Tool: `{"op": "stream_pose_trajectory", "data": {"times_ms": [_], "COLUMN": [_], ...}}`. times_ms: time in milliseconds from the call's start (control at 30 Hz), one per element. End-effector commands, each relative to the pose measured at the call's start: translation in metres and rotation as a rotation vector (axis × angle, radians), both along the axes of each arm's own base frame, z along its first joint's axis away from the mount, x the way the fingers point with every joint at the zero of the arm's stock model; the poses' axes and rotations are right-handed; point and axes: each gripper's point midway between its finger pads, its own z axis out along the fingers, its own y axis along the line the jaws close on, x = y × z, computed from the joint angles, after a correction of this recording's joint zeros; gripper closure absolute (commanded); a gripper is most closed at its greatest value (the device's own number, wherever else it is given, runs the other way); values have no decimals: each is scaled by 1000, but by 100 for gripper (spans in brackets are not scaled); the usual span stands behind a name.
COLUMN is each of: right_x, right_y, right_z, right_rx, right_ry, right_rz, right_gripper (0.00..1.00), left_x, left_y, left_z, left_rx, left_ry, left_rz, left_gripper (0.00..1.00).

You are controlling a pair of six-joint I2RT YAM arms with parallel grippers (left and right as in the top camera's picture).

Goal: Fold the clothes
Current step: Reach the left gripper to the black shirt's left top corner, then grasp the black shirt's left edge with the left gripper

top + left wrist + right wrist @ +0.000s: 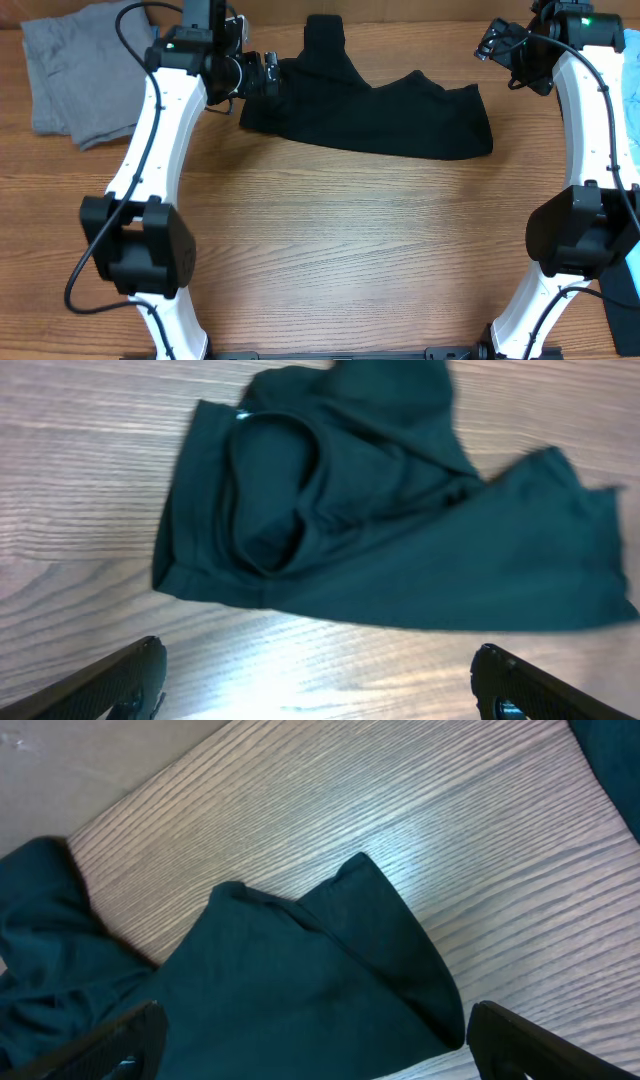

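Note:
The black T-shirt (390, 110) lies crumpled and partly folded over on the far middle of the wooden table; no logo shows. My left gripper (265, 75) hangs at the shirt's left edge. In the left wrist view it (320, 685) is open and empty over bare wood, with the shirt (380, 530) just ahead of the fingertips. My right gripper (493, 42) hovers by the shirt's upper right corner. In the right wrist view it (320, 1050) is open, with a folded corner of the shirt (300, 980) below and between its fingers, not gripped.
A grey garment (75, 70) lies folded at the far left corner. A light blue cloth (630, 100) shows at the right edge, and a dark item (625, 320) at the bottom right. Bare wood (350, 250) fills the table's front half between the arm bases.

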Motion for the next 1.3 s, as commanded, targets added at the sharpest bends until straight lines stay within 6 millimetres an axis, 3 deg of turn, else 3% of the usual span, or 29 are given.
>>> {"op": "stream_pose_trajectory", "data": {"times_ms": [0,433,700,867,1267], "right_x": [2,2,2,2,2], "right_y": [1,1,1,1,1], "right_z": [7,7,7,7,7], "right_rx": [1,1,1,1,1], "right_ry": [-20,-20,-20,-20,-20], "right_rz": [1,1,1,1,1], "right_gripper": [0,0,0,0,0], "left_x": [17,42,42,42,46], "left_y": [5,-11,-6,-6,0], "left_z": [-7,-75,-113,-115,-119], "left_rx": [43,164,187,188,220], "left_ry": [-2,25,89,91,71], "left_rz": [79,130,164,163,184], "left_gripper": [0,0,2,21,25]}}
